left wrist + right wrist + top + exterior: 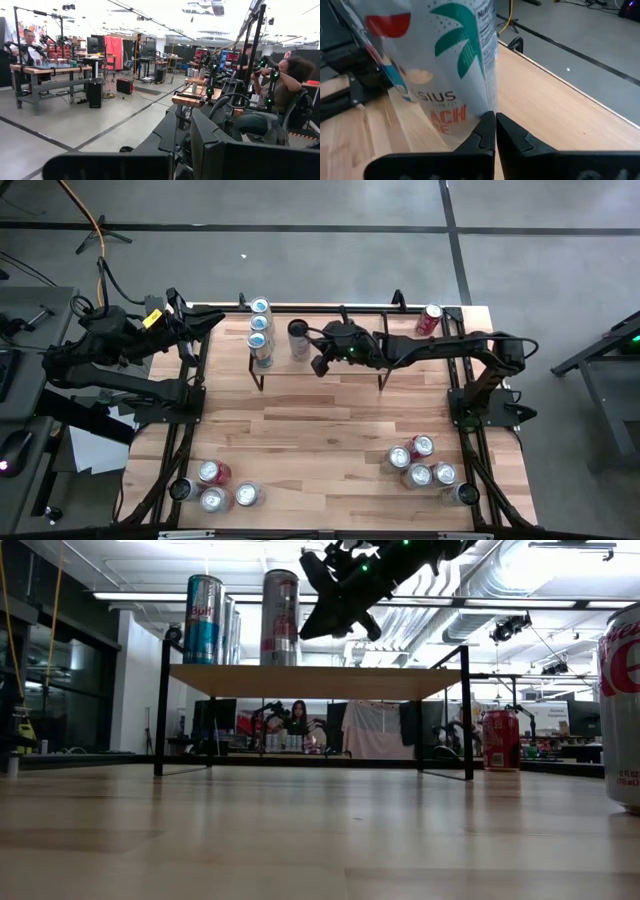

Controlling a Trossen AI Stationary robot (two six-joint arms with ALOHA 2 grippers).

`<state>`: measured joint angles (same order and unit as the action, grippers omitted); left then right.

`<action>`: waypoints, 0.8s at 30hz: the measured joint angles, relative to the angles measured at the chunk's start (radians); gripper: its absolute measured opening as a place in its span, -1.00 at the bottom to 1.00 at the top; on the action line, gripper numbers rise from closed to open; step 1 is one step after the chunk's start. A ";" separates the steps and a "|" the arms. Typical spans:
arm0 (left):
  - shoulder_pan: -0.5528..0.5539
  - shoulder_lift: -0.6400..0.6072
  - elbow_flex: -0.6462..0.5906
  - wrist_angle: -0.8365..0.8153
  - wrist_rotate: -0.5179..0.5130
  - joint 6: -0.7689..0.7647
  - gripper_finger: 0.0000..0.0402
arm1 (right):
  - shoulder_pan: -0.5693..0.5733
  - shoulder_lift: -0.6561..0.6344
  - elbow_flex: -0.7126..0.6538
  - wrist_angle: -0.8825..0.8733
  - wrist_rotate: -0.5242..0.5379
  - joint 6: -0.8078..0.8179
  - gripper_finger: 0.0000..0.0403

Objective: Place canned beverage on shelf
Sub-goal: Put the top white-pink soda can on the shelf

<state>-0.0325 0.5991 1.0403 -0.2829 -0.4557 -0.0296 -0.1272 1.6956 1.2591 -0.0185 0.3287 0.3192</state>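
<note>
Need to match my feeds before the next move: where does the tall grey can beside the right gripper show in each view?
High view: tall grey can on the wood-topped shelf, right of the blue cans.
Low view: on the shelf top, centre-left.
Left wrist view: not in it.
Right wrist view: fills the upper left.
Shared landmark: the shut right gripper.

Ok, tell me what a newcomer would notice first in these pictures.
First, the shelf at the table's far edge, with tall slim cans lined up at its left end: three blue-topped ones and a white Celsius can. Next, the right gripper, shut and empty, hangs just beside that can. Then the loose can clusters at the near corners, left and right.
</note>
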 joint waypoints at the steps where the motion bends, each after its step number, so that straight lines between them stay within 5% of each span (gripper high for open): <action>1: 0.000 0.000 0.000 0.000 0.000 0.000 -1.00 | 0.000 0.001 0.000 0.004 -0.009 0.005 -1.00; 24: 0.000 0.000 0.000 0.052 -0.001 0.034 -1.00 | 0.037 0.080 0.000 0.213 -0.095 0.040 -1.00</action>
<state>-0.0323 0.5991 1.0401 -0.2313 -0.4564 0.0046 -0.0902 1.7754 1.2591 0.1946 0.2335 0.3592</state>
